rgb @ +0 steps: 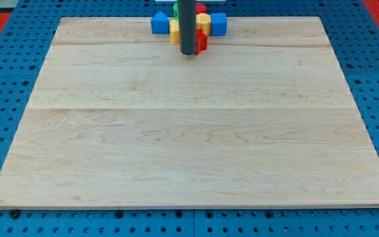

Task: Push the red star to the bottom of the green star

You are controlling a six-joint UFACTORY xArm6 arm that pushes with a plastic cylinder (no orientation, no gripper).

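Board (pixel 189 131): pale wood, lying on blue pegboard surface (pixel 5 79). All blocks bunched at board's 12 o'clock edge, touching or nearly so.

My tip (pixel 189 52): lower end of dark rod, down at board level, at 6 o'clock of the cluster. Rod stands in front of cluster's middle and hides part of it. End effector is a plain rod, no jaws, nothing held; tip sits against the blocks.

Red block (pixel 202 43): just at 3 o'clock of tip, touching or nearly touching rod; mostly hidden, shape can't be confirmed as star. A second red bit (pixel 201 8) shows at cluster's 12 o'clock, behind rod.

Green block (pixel 176 10): sliver only, at approx 11 o'clock of tip, shape unclear.

Yellow blocks: one (pixel 174 29) at 9–10 o'clock of tip, one (pixel 204 24) at 1 o'clock.

Blue blocks: one (pixel 159 23) at cluster's 9 o'clock end, one cube-like (pixel 219 24) at 3 o'clock end.
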